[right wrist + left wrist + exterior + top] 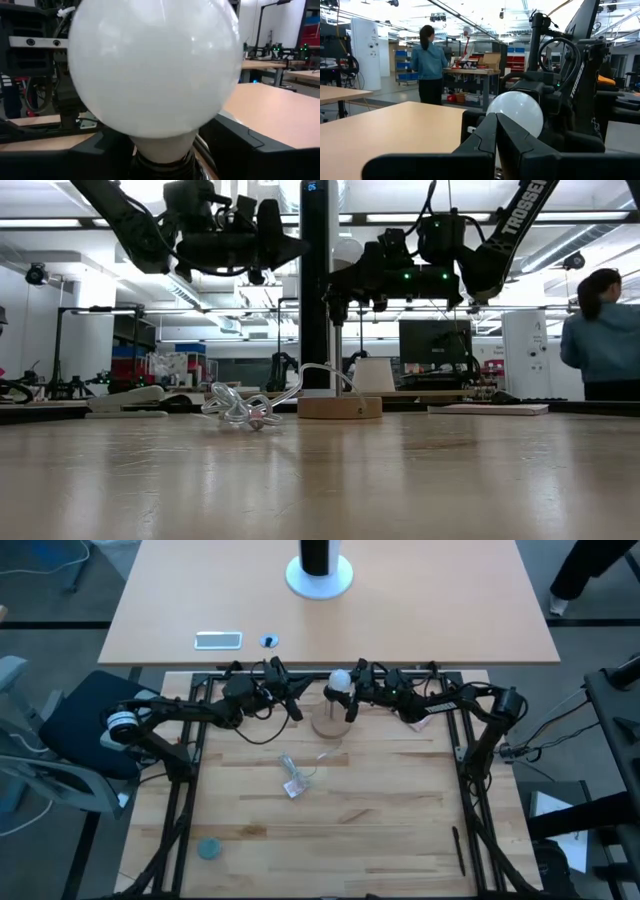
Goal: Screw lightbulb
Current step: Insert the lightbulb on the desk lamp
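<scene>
The frosted white lightbulb [341, 681] stands upright, its pale neck [161, 148] down in the black socket [160, 169]. The socket is on a thin stem over the round wooden base [328, 725]. My right gripper [348, 700] is open and comes in level from the table's right. Its fingers [102, 152] stand on either side of the bulb's neck, apart from it. My left gripper [496, 136] is shut, held in the air left of the bulb and pointing at it, with nothing in it.
A bundled clear cord lies on the table in front of the wooden base. A teal disc [209, 849] sits near the front left and a black pen [459, 850] at the right. A person [603, 330] stands in the room beyond.
</scene>
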Controlling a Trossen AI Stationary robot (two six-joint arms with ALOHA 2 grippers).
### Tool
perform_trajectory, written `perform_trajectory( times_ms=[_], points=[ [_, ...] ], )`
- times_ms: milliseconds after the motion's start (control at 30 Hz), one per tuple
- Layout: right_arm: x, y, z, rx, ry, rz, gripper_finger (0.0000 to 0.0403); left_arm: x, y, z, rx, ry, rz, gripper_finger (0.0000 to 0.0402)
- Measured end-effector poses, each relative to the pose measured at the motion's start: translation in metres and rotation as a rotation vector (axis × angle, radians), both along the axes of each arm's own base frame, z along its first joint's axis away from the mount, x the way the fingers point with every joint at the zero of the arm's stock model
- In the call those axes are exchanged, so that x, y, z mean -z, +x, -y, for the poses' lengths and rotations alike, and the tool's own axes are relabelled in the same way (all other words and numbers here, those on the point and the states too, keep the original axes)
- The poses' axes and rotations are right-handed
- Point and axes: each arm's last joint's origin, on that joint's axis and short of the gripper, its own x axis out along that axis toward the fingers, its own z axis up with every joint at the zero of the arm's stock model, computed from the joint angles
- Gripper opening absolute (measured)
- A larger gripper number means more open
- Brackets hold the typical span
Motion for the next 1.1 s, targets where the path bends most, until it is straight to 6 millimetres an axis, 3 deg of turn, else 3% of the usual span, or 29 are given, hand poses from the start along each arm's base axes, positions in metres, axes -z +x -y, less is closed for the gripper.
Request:
perform_trajectory(
  times_ms=[233,667,1100],
  points=[
    [-0.001,-0.001,0.000,0.018,0.003,-0.017,0.0247,0.000,0.000,0.000,0.000,-0.002,-0.003,0.0000],
    [-0.023,-0.012,-0.007,0.025,-0.013,-0.074,0.0258,0.000,0.000,0.001,0.004,-0.008,0.003,0.0000],
    [-0.019,-0.014,-0.010,0.024,0.005,-0.167,0.0296,0.000,0.000,0.000,0.004,-0.007,0.002,0.0000]
  ],
)
